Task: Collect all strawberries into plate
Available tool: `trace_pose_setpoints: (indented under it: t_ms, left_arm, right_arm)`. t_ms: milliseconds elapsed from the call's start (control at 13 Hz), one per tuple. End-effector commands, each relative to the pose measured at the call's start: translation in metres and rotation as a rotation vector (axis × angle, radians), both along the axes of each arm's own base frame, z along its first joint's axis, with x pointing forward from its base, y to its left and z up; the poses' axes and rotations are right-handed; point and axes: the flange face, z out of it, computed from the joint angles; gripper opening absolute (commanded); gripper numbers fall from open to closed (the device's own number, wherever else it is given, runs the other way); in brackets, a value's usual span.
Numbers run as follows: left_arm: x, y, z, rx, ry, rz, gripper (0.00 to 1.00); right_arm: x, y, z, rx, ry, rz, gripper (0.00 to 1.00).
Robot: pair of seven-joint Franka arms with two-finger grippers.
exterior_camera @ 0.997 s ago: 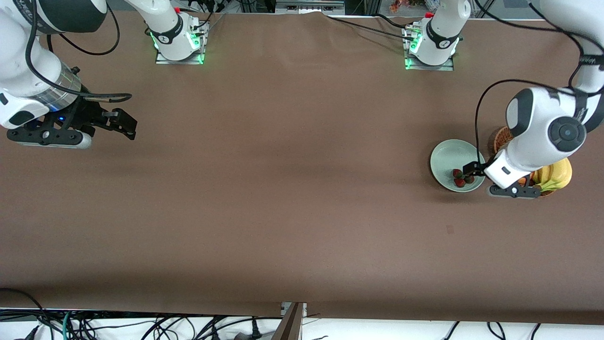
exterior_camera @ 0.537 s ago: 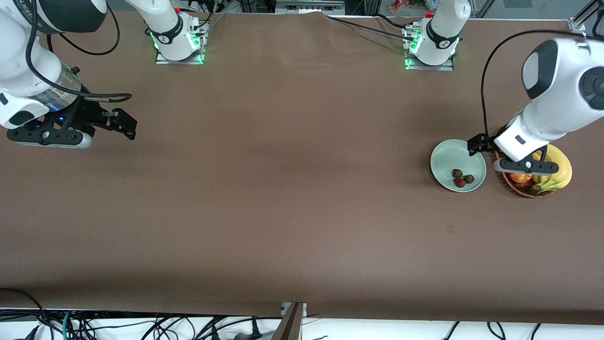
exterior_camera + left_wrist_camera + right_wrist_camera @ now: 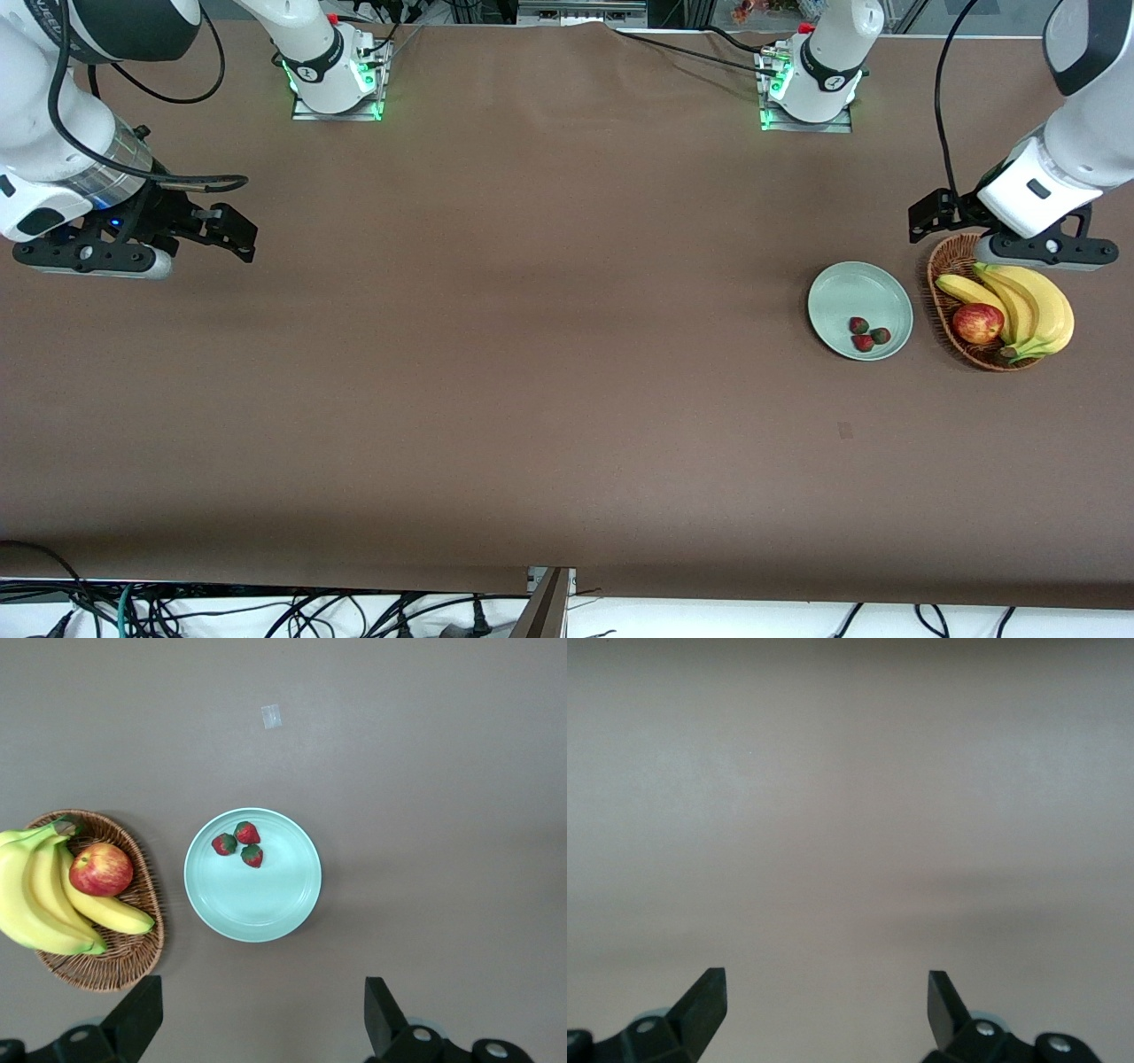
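- A long brown table point(image 3: 532, 354) fills the view; cables lie along its near edge
- The three strawberries point(image 3: 867, 335) sit clustered in the pale green plate point(image 3: 850, 288), toward the left arm's end; beside it a wicker basket point(image 3: 948, 261) holds bananas point(image 3: 1032, 306) and an apple point(image 3: 977, 322)
- The left gripper point(image 3: 926, 217) hangs above the basket's rim, fingers apart, empty
- The right gripper point(image 3: 232, 232) waits over bare table, fingers apart, empty
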Motion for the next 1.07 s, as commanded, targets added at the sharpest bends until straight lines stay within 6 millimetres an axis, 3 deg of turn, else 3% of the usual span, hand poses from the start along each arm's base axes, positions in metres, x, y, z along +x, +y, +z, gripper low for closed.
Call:
trace_pose_setpoints:
  t_ms: [0,230,997]
  left_arm:
    - [0.002,0.002,0.016,-0.028,0.018,0.022,1.0]
    - [-0.003,0.007,0.031,-0.032,0.053,0.021,1.0]
    - [-0.006,0.008,0.032,-0.044,0.087,0.034,1.0]
  right_arm:
    - [0.0,0.0,0.005,-0.001,0.003,0.002,1.0]
    - [0.0,0.0,0.005,-0.001,0.003,0.002,1.0]
    - [0.0,0.0,0.005,-0.001,0.003,0.002,1.0]
